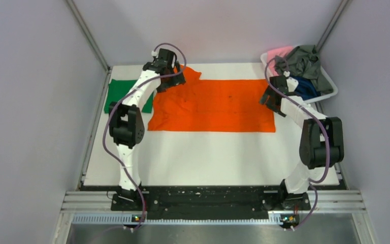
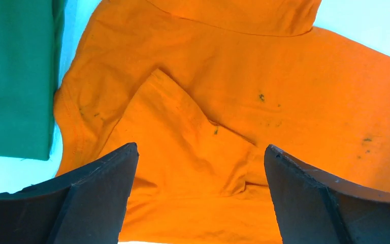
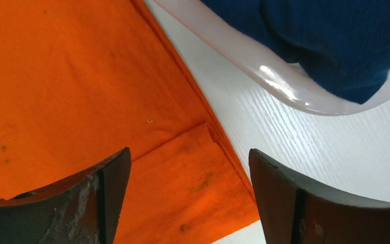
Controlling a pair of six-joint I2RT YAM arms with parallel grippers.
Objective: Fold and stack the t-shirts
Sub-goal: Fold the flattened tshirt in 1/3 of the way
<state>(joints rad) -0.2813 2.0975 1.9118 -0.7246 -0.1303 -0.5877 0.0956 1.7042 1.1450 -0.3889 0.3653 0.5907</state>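
I count five t-shirts in all. Two lie on the table [image 1: 208,157]: one orange t-shirt [image 1: 218,107] and one green t-shirt [image 1: 117,94]. Three more are heaped in the basket [image 1: 333,92]: one pink t-shirt [image 1: 279,52], one grey-green t-shirt [image 1: 304,60] and one navy t-shirt [image 1: 304,87]. There is one white basket, one table and two robot arms, the left arm [image 1: 132,109] and the right arm [image 1: 310,132].

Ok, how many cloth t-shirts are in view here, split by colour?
Bright orange cloth t-shirt, spread flat: 1
Green cloth t-shirt, folded: 1
Pink cloth t-shirt, in the white plastic basket: 1
Grey-green cloth t-shirt, in the basket: 1
Navy blue cloth t-shirt, in the basket: 1
Total: 5 visible; the basket may hide more.
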